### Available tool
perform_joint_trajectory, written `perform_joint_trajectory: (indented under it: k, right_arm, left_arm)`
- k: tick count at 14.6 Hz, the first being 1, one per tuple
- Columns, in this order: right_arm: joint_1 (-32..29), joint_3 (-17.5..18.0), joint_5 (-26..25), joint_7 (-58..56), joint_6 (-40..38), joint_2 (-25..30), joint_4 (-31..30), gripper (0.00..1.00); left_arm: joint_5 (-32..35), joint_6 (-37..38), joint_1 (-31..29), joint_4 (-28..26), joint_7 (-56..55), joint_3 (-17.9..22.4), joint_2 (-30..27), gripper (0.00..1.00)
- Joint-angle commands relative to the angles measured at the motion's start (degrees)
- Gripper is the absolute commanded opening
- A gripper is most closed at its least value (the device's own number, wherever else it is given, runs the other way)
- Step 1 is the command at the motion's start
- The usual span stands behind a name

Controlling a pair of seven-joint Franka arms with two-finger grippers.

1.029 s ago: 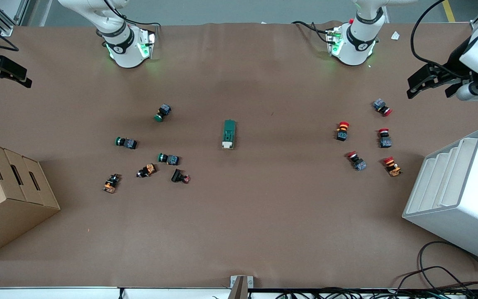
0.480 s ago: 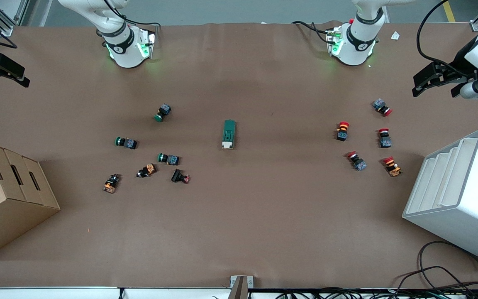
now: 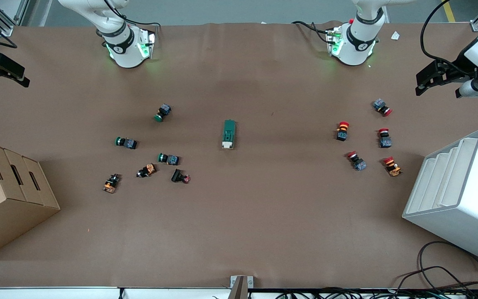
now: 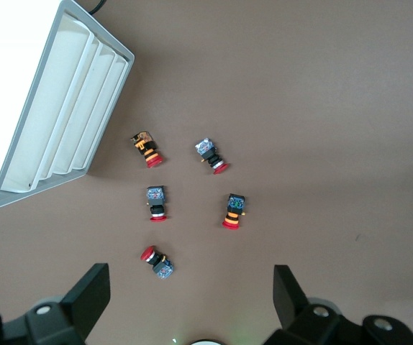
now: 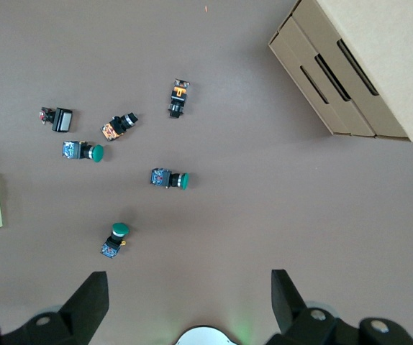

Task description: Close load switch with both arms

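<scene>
We found the dark-green rectangular load switch (image 3: 229,134) with its cream lever end lying flat at the middle of the brown table (image 3: 239,224), untouched, between a scatter of green-capped push buttons (image 3: 163,112) toward the right arm's end and a group of red-capped push buttons (image 3: 342,131) toward the left arm's end. The black left gripper (image 3: 441,78) hung in the air over its end of the table, clear of the white tiered tray (image 3: 459,195), fingers (image 4: 89,295) spread wide and holding nothing. The black right gripper (image 3: 2,71) was over its own end, clear of the tan cardboard box (image 3: 6,195) (its fingers (image 5: 88,298) were likewise wide apart and empty).
</scene>
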State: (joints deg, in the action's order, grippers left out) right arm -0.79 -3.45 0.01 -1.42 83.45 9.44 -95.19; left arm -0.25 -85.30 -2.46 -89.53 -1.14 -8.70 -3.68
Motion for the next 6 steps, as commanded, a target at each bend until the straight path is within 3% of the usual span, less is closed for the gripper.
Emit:
perform_joint_trajectory:
  k: [1, 6]
  right_arm:
    - [-0.5, 0.5, 0.7, 0.8, -0.3, 0.2, 1.0, 1.00]
    - [-0.6, 0.5, 1.0, 1.5, -1.9, 0.2, 0.9, 1.00]
  left_arm:
    - [1.0, 0.4, -0.5, -0.1, 0.4, -0.4, -0.7, 1.00]
    - [1.0, 0.4, -0.5, 0.7, -0.6, -0.4, 0.0, 1.00]
